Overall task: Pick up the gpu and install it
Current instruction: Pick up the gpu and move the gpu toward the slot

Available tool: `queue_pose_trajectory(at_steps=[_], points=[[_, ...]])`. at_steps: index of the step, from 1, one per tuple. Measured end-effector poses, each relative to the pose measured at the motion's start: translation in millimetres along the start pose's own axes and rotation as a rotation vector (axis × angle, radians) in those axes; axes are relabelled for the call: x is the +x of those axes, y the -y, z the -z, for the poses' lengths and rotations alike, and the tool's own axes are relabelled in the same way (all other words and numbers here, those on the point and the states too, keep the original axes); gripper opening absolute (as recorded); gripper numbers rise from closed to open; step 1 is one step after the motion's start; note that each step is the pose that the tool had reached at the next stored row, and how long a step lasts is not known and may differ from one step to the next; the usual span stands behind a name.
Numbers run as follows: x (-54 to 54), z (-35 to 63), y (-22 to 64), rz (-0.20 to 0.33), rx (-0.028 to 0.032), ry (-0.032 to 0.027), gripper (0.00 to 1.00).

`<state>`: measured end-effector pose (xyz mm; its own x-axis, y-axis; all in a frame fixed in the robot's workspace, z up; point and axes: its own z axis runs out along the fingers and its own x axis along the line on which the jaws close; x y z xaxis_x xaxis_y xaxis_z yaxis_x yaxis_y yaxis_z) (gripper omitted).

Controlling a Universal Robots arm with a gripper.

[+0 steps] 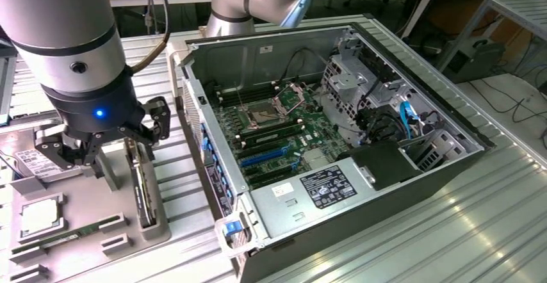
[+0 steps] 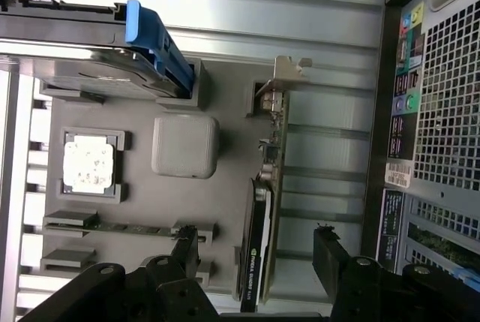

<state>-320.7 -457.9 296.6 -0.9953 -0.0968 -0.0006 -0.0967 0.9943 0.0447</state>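
Over the grey fixture tray (image 1: 86,196), beside the open computer case (image 1: 342,136), the gripper (image 2: 257,238) hangs wide open, holding nothing. Directly below, the gpu (image 2: 264,187) stands on edge in its slot (black cooler facing one finger), with its long axis running between the jaws.

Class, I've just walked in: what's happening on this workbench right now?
A robot arm's gripper hangs open over a grey parts tray. Its fingers are on either side of the gpu, which stands on edge in its slot. The fingers are not touching the card. The computer case lies open beside the tray, on the exterior view's right, and its expansion slots look empty.
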Motion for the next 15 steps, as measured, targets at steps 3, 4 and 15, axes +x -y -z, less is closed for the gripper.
queue_pose_trajectory(at_steps=[3, 4, 15], points=[[0.0, -5.2, 0.2, 0.0, 0.0, -0.0008, 0.73], [0.0, -6.9, 0.3, 0.0, -0.0001, -0.0008, 0.73], [0.0, -24.2, 1.0, 0.0, -0.0002, -0.002, 0.73]])
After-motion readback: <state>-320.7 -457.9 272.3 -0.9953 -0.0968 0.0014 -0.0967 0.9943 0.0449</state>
